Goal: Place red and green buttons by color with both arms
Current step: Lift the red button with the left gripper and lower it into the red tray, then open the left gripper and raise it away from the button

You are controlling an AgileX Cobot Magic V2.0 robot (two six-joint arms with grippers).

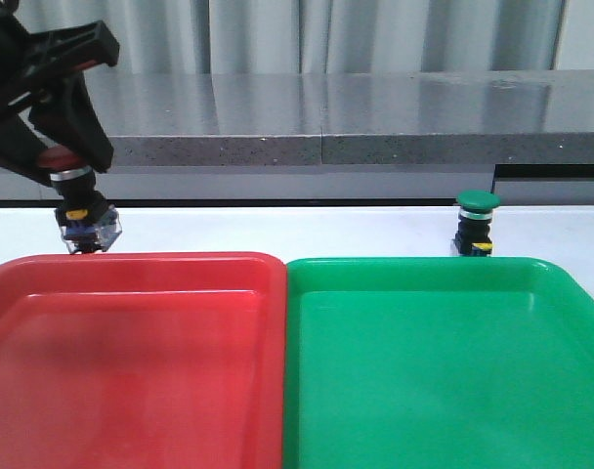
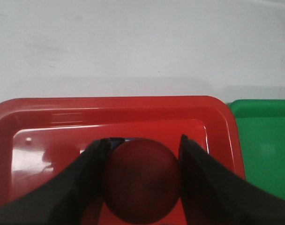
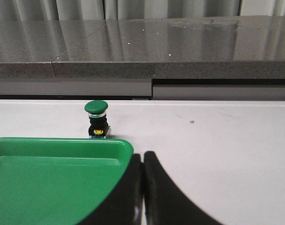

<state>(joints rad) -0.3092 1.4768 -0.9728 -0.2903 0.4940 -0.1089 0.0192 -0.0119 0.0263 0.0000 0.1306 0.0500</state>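
A: Held the red button [image 1: 79,200] aloft in the left gripper [image 2: 142,180], fingers [image 2: 84,183] pinched on either side of the dark cap, base hanging just over the far rim of the red tray [image 1: 131,342], near its far-left corner.

B: Risky there. Released at that spot, could well have struck the rim and tumbled back onto the table [image 1: 297,230] instead of dropping inside. Needed carrying further in over the tray floor first.

A: Gripped by the rounded cap only, too. Might have slipped or swung loose under any jolt.

B: And the green button [image 1: 476,225]?

A: Stood upright on the table, just beyond the far edge of the green tray [image 1: 444,362], towards its right side. Untouched.

B: Right gripper [image 3: 142,187]?

A: Pressed together, empty, near the tray's corner. Would have had to spread before reaching, otherwise likely to knock the button over.
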